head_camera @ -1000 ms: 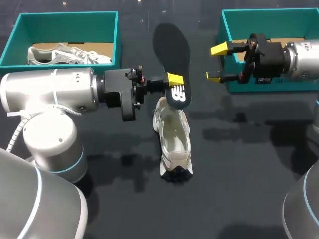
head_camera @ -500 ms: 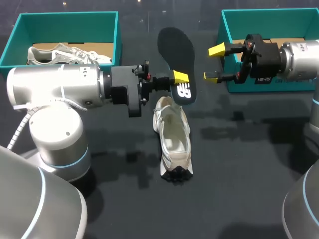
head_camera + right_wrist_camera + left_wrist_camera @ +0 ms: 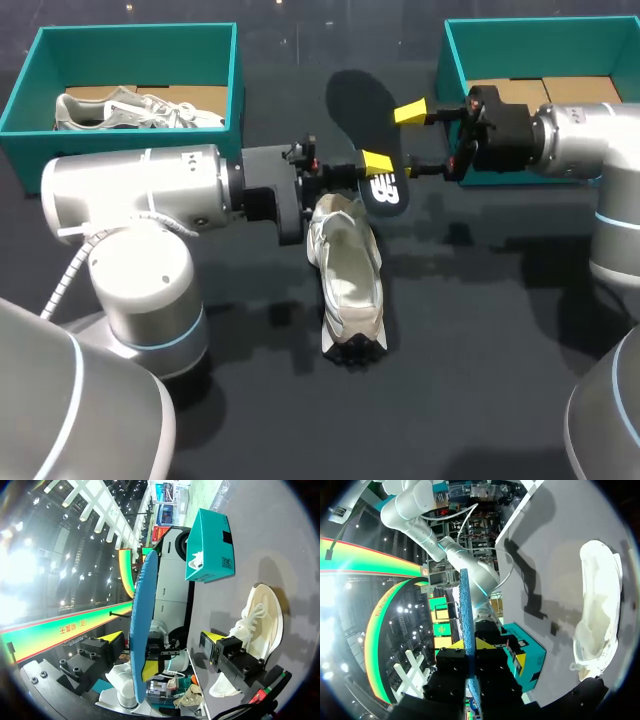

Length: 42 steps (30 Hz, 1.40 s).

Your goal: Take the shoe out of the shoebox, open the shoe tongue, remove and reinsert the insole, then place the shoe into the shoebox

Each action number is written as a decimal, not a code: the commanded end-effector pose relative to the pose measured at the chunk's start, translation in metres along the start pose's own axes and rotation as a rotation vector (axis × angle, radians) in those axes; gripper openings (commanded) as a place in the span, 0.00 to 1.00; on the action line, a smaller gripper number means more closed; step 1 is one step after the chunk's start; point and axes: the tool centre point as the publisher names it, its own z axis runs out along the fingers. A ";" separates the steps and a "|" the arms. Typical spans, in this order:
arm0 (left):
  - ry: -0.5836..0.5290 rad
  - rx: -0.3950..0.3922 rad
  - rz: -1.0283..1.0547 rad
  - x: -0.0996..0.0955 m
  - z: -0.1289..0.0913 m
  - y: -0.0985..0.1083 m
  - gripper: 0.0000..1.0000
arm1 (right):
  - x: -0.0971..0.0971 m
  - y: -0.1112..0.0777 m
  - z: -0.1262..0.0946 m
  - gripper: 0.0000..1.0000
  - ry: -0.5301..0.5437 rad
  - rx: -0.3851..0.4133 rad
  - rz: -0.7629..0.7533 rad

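Showing black top, blue underside, insole (image 3: pixel 356 108) near white shoe (image 3: pixel 347 272)

The insole (image 3: pixel 357 112) hides the left pincer's (image 3: pixel 381 172) far finger.

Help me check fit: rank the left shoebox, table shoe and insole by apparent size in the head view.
1. left shoebox
2. shoe and insole: near alike; the insole is held up nearer the camera, so unranked.
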 end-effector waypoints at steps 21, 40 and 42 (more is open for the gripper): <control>0.050 -0.003 0.033 0.027 0.019 0.006 0.00 | 0.009 -0.012 0.019 0.75 -0.062 -0.041 0.087; 0.046 0.021 0.036 0.030 0.016 0.004 0.00 | 0.003 -0.010 0.016 0.26 -0.036 -0.044 0.142; 0.047 0.022 0.036 0.030 0.016 0.004 0.00 | 0.003 -0.010 0.017 0.20 -0.035 -0.043 0.142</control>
